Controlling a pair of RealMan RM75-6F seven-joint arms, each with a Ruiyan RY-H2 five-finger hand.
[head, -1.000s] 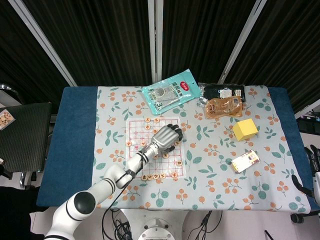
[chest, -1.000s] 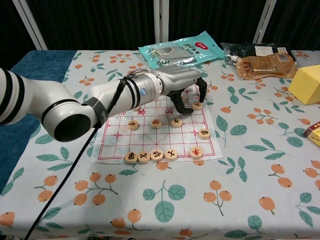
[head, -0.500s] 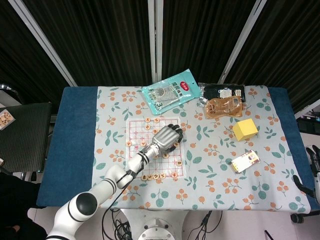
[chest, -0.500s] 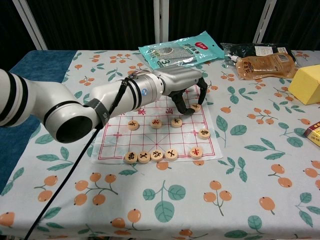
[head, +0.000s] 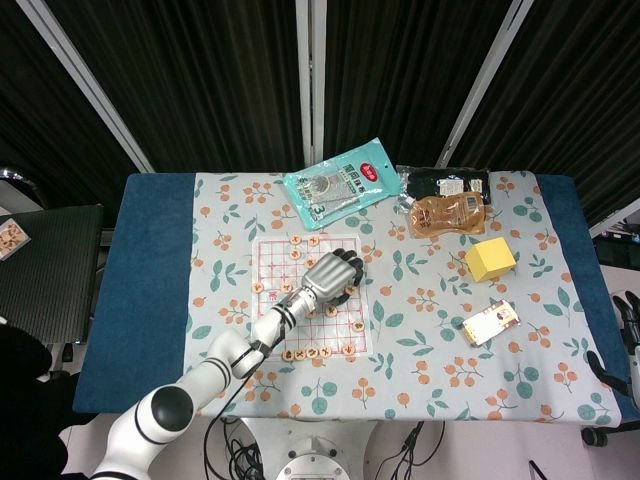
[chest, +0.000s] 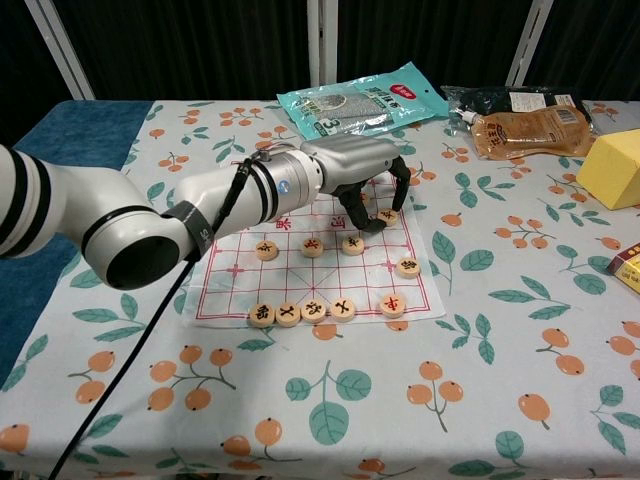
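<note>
A: The left hand (chest: 365, 178) hangs over the far right part of the chess board (chest: 240, 292), fingers curled downward with their tips close to the paper. In the head view the same left hand (head: 331, 275) covers the board's upper right squares.

B: Does it grip anything?

A: That cannot be told. The fingertips (chest: 352, 215) stand right at a wooden chess piece (chest: 388, 216), touching it or just beside it, but the chest view does not show a piece lifted or pinched.

B: Where are the other pieces?

A: A second piece (chest: 353, 244) lies just below the fingers, two more sit to its left, and one rests near the board's right edge (chest: 407, 267). A row of five pieces (chest: 315, 309) lines the near edge.

B: And the right hand?

A: Only a dark part of the right hand (head: 629, 312) shows at the right border of the head view, well apart from the board; whether its fingers are spread or curled cannot be told.

B: What else is on the flowered tablecloth (head: 420, 380)?

A: A teal packet (head: 338, 183) beyond the board, a dark packet (head: 445, 183) and a brown pouch (head: 447, 214) to its right, a yellow box (head: 490, 259), and a small carton (head: 491, 322) nearer the front.
</note>
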